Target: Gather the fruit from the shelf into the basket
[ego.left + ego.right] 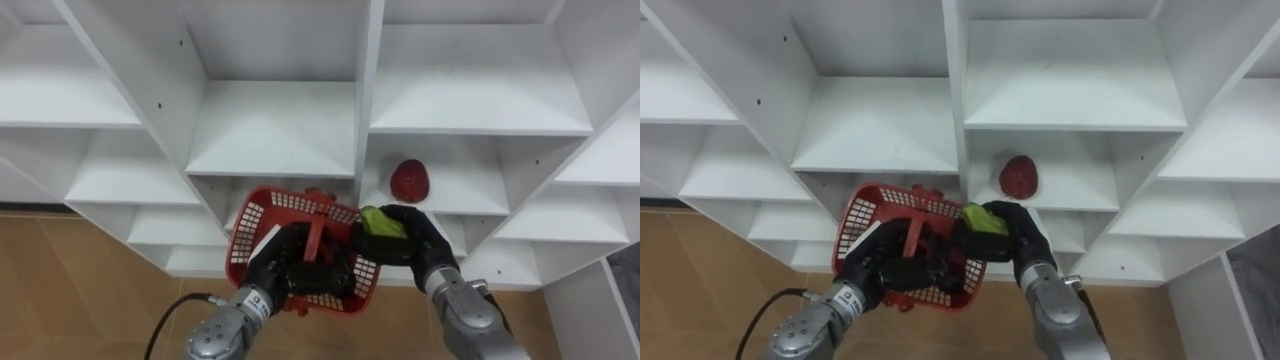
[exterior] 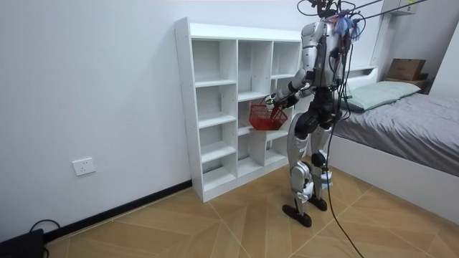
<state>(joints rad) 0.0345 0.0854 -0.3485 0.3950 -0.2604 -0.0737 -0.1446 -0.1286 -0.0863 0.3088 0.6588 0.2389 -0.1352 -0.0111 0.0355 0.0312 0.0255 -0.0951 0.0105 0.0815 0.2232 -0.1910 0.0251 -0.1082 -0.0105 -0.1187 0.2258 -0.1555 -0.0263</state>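
Green fruit (image 1: pixel 380 222) is what could go astray from here: it hangs at the right rim of the red basket (image 1: pixel 252 235), not plainly over the open middle. In my judgement, a release now could bounce it off the rim or the handle (image 1: pixel 318 232) and drop it to the wooden floor (image 1: pixel 80 290). The basket also looks tilted toward the closet (image 1: pixel 270 130), with its far edge close to a shelf front. If it tips further or knocks the shelf, whatever lands inside might roll out. A second risk is the red fruit (image 1: pixel 409 180), which lies alone on a shelf of the right column, just above and behind the right hand (image 1: pixel 418 242). A careless lift of that arm could nudge it deeper in or off the edge. The right hand has its dark fingers curled round the green fruit, gripping it from the side and below, with the fruit's top showing above them. The left hand (image 1: pixel 290 264) is wrapped round the handle from beneath and carries the basket in front of the robot's waist. In the room view the robot stands upright, close before the closet, with both forearms raised toward the middle shelves. I cannot tell whether any fruit already lies in the basket.
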